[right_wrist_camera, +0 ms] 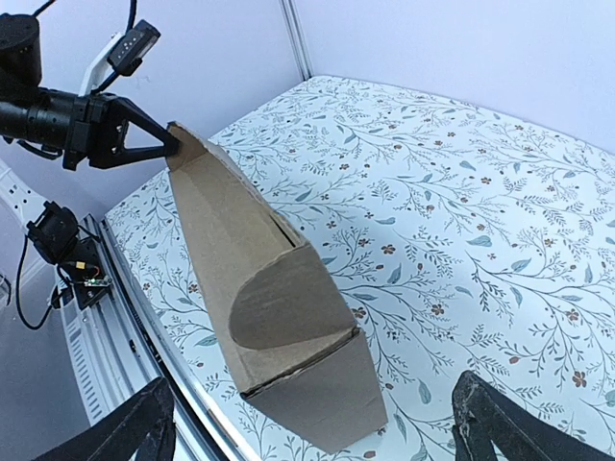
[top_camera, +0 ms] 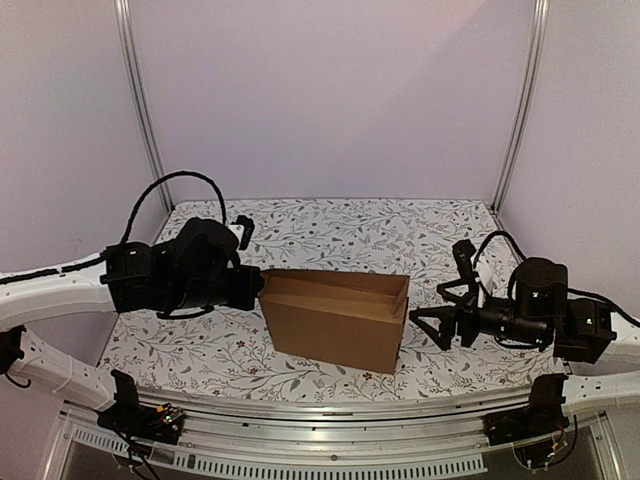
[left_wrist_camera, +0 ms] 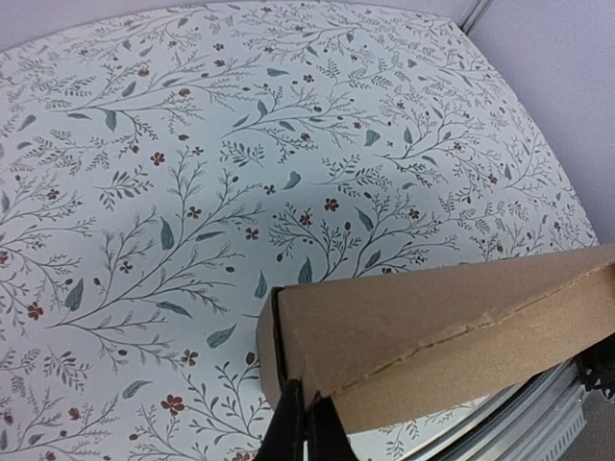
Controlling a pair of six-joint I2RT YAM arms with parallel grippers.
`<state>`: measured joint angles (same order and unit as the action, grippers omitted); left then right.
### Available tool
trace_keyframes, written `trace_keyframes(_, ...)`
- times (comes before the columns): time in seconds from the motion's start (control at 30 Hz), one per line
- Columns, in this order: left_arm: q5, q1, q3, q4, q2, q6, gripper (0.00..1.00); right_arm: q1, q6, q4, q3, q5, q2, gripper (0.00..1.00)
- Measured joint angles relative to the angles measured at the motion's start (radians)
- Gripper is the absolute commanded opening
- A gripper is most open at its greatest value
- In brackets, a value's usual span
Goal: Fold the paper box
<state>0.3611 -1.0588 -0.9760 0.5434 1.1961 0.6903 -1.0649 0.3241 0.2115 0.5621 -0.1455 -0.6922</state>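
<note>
The paper box (top_camera: 335,320) stands mid-bench (top_camera: 300,230) with its open top up and its long axis running left to right. The far wall's inner face is shadowed. The left pincer (top_camera: 258,285) is pressed together at the box's left end; whether cardboard sits between its fingers is unclear. The right pincer (top_camera: 428,328) is spread wide just beside the right end, not touching it.

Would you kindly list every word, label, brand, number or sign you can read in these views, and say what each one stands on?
No text can be read in any view.
The paper box is plain brown cardboard, unprinted.
The tablecloth carries only a floral pattern.
The small electronics on the near rail are too small to show any marking.
</note>
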Motion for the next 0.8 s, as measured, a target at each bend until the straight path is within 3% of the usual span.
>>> trace_keyframes(0.23,0.023,-0.001,0.001,0.023,-0.01,0.065,0.0,-0.023,0.072,0.118,0.194,-0.048,-0.135,0.99)
trace_keyframes(0.47,0.07,-0.006,0.001,0.061,-0.018,0.129,0.0,-0.06,0.149,0.199,0.354,-0.211,-0.291,0.96)
trace_keyframes(0.8,0.129,-0.034,-0.019,0.128,-0.014,0.191,0.0,-0.087,0.196,0.22,0.441,-0.315,-0.465,0.9)
